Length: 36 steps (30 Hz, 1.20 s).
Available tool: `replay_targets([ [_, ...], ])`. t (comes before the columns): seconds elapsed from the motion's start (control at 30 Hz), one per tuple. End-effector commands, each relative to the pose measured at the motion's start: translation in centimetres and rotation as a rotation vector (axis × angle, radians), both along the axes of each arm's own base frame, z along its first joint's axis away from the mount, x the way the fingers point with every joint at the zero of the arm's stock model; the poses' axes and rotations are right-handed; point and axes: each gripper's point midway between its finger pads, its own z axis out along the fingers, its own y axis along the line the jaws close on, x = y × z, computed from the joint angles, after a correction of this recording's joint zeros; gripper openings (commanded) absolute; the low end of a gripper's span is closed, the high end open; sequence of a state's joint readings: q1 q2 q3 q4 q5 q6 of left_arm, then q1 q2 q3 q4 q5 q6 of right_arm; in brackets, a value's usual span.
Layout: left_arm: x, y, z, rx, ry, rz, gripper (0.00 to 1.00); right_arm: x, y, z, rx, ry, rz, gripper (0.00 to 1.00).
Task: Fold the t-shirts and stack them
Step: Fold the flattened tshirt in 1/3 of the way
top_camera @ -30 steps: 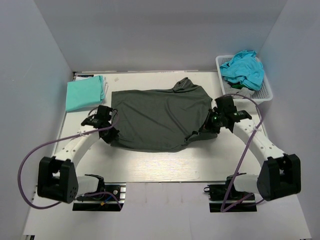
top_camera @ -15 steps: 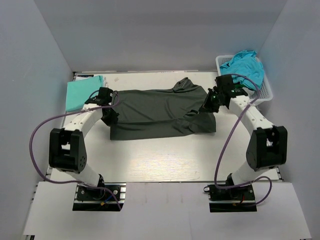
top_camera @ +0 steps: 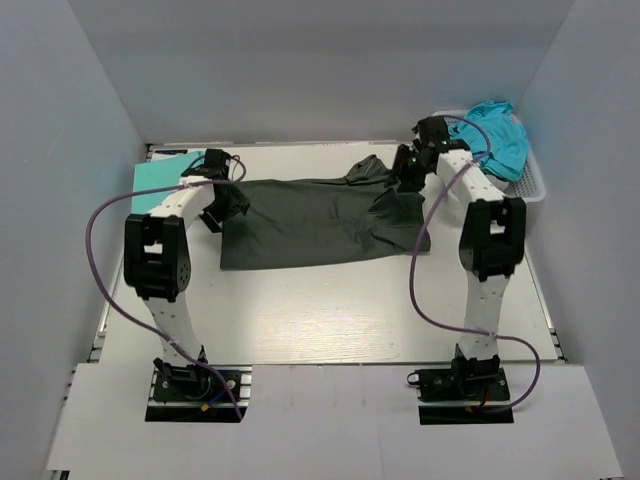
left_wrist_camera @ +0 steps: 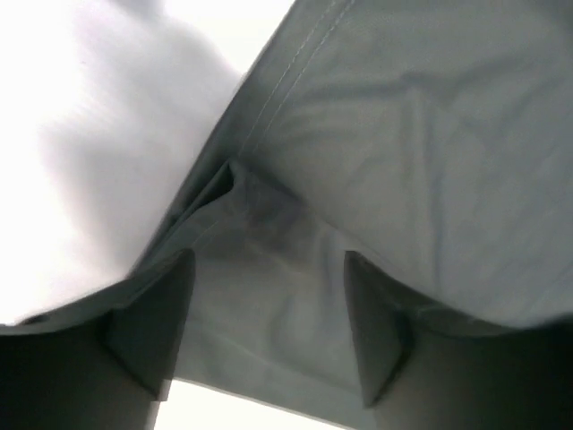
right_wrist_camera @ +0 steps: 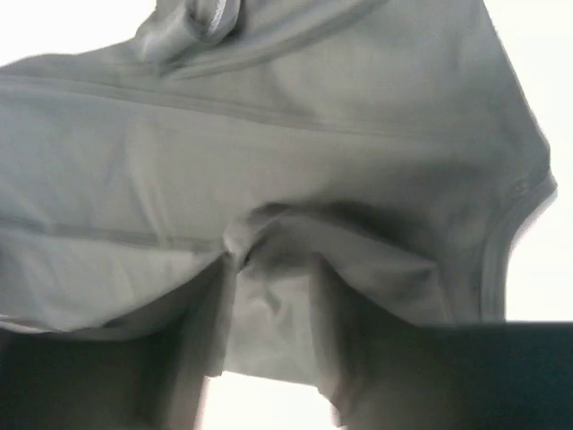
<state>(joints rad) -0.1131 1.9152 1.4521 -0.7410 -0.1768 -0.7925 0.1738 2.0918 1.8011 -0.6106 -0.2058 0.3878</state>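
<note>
Charcoal shirt (top_camera: 320, 220): doubled over on the surface (top_camera: 320, 320), toward its far side. Right end effector (right_wrist_camera: 269, 260): clenched on a bunch of its cloth. Left end effector (left_wrist_camera: 269, 264): released, fingers parted, cloth between them.

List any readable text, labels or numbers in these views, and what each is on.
None readable.
The dark grey t-shirt, mint-green t-shirt, teal t-shirt and white basket show no print, tag text or numbers. Both wrist views show only plain grey cloth.
</note>
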Motion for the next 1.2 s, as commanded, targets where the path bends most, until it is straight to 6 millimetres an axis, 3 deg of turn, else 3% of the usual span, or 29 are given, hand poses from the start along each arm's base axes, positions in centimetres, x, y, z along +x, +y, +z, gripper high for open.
replay_targets([
  [0.0,0.5,0.5,1.1,0.025,0.014,-0.021,1.00,1.7,-0.8,0.4,-0.054,0.003,0.082,0.61],
  [0.03,0.5,0.3,0.9,0.017,0.026,-0.025,1.00,2.8,-0.3,-0.6,-0.047,0.004,0.111,0.89],
  [0.13,0.6,0.2,1.9,0.011,0.012,-0.041,1.00,3.0,0.6,1.6,-0.017,-0.036,0.138,0.90],
  [0.17,0.6,0.1,2.9,0.009,-0.013,-0.040,1.00,2.6,0.8,1.0,-0.016,-0.040,0.150,0.90],
  [0.2,0.6,0.0,3.5,-0.002,-0.027,-0.045,1.00,1.0,0.8,3.1,-0.011,-0.074,0.151,0.90],
  [0.23,0.5,-0.2,3.7,-0.008,-0.038,-0.057,1.00,1.8,0.9,4.1,-0.005,-0.152,0.149,0.90],
  [0.27,0.0,-0.3,4.2,-0.018,-0.046,-0.062,1.00,-0.8,0.3,0.5,-0.022,-0.063,0.138,0.90],
  [0.3,-0.1,-0.5,4.5,-0.027,-0.058,-0.066,1.00,-1.5,0.0,4.0,-0.017,-0.143,0.130,0.90],
  [0.37,-0.7,-1.2,4.4,-0.038,-0.064,-0.086,1.00,-2.4,-0.3,4.3,-0.032,-0.174,0.123,0.90],
  [0.4,-0.9,-1.8,4.4,-0.067,-0.065,-0.100,1.00,-4.9,-0.8,3.3,-0.036,-0.136,0.122,0.90],
  [0.43,-1.4,-2.1,4.2,-0.082,-0.072,-0.118,1.00,-5.7,-0.7,2.9,-0.036,-0.124,0.124,0.90],
  [0.47,-2.3,-2.5,3.0,-0.110,-0.042,-0.131,1.00,-8.0,-1.2,0.8,-0.046,-0.063,0.127,0.90],
  [0.5,-2.9,-3.0,3.0,-0.119,-0.037,-0.145,1.00,-8.6,-1.3,1.0,-0.045,-0.069,0.119,0.90],
  [0.53,-2.9,-3.6,3.2,-0.146,-0.053,-0.158,1.00,-9.8,-1.7,-0.1,-0.053,-0.040,0.106,0.90],
  [0.57,-3.2,-3.8,2.6,-0.160,-0.043,-0.164,1.00,-10.9,-2.1,-1.4,-0.063,-0.007,0.105,0.90],
  [0.6,-4.3,-3.9,1.7,-0.170,-0.021,-0.168,1.00,-11.1,-2.3,-1.3,-0.065,-0.014,0.098,0.90],
  [0.7,-5.9,-4.0,0.0,-0.187,0.007,-0.174,1.00,-12.9,-2.6,-3.6,-0.084,0.020,0.140,0.90],
  [0.77,-7.3,-3.8,-1.5,-0.185,0.048,-0.170,1.00,-12.3,-2.0,-4.1,-0.048,-0.015,0.174,0.90],
  [0.83,-8.0,-3.1,-2.4,-0.153,0.072,-0.155,1.00,-12.6,-2.0,-5.9,-0.039,0.016,0.175,0.90],
  [0.93,-9.3,-2.4,-4.4,-0.119,0.130,-0.139,1.00,-11.4,-2.4,-7.4,-0.039,0.027,0.133,0.90],
  [0.97,-9.7,-2.0,-5.0,-0.119,0.152,-0.126,1.00,-10.8,-3.2,-7.6,-0.067,0.041,0.082,0.90],
  [1.03,-10.1,-1.3,-5.4,-0.098,0.163,-0.119,1.00,-11.6,-4.4,-9.1,-0.092,0.101,0.021,0.90],
  [1.1,-10.7,-0.2,-5.9,-0.045,0.195,-0.099,1.00,-11.4,-5.3,-8.5,-0.104,0.075,-0.031,0.90],
  [1.13,-11.0,0.1,-6.1,-0.031,0.203,-0.094,1.00,-13.1,-6.6,-9.8,-0.132,0.130,-0.073,0.90],
  [1.17,-11.2,0.5,-6.2,-0.011,0.213,-0.078,1.00,-13.3,-7.1,-9.7,-0.145,0.121,-0.087,0.90],
])
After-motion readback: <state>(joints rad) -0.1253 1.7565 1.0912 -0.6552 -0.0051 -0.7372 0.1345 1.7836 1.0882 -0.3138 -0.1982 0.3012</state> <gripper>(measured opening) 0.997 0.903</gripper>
